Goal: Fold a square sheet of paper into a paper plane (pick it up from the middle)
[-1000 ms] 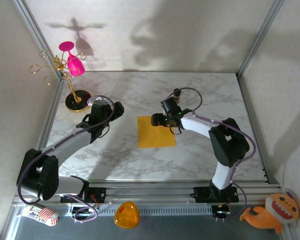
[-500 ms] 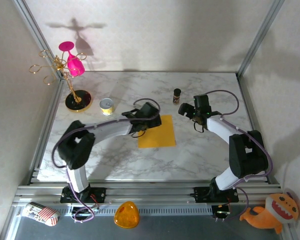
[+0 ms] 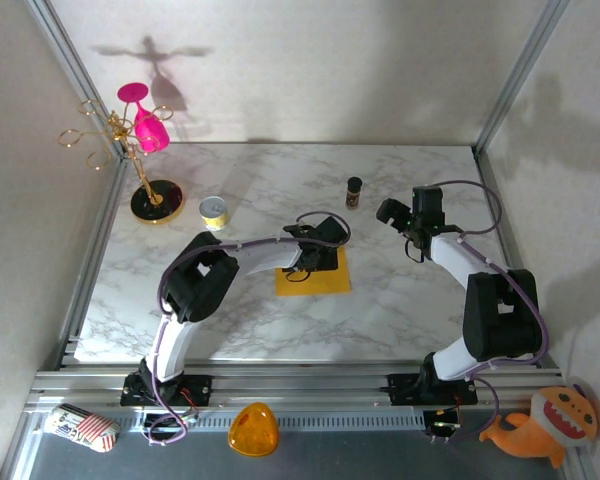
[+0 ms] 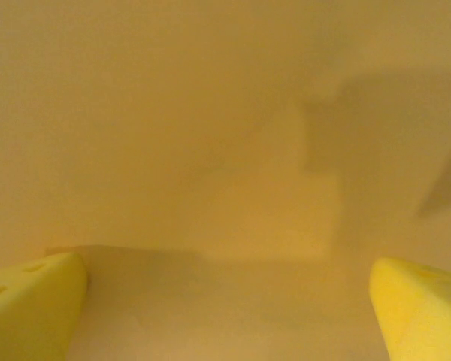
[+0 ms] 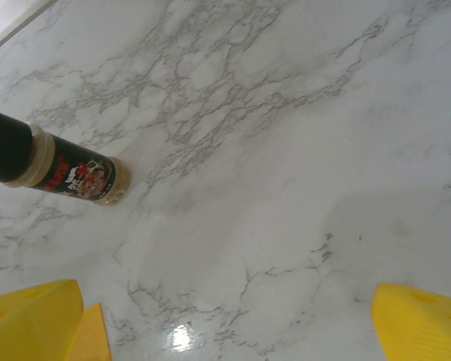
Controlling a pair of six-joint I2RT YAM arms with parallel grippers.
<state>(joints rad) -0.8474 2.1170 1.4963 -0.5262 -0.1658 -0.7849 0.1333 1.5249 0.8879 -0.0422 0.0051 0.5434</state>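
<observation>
The square sheet of paper (image 3: 325,283) is lying flat on the marble bench (image 3: 240,180), near its centre. The left hand (image 3: 315,258) is hanging over the far half of the sheet. Its yellow pads (image 4: 30,301) are standing wide apart with nothing between them, and the orange-yellow surface is lying close beneath. Whether the pads are touching the paper cannot be told. The right hand (image 3: 386,212) is hovering over bare bench, near the sheet's far right corner, with its jaws spread wide and empty. A spice bottle (image 3: 354,191) is standing upright between the two hands, just beyond the sheet's far edge.
</observation>
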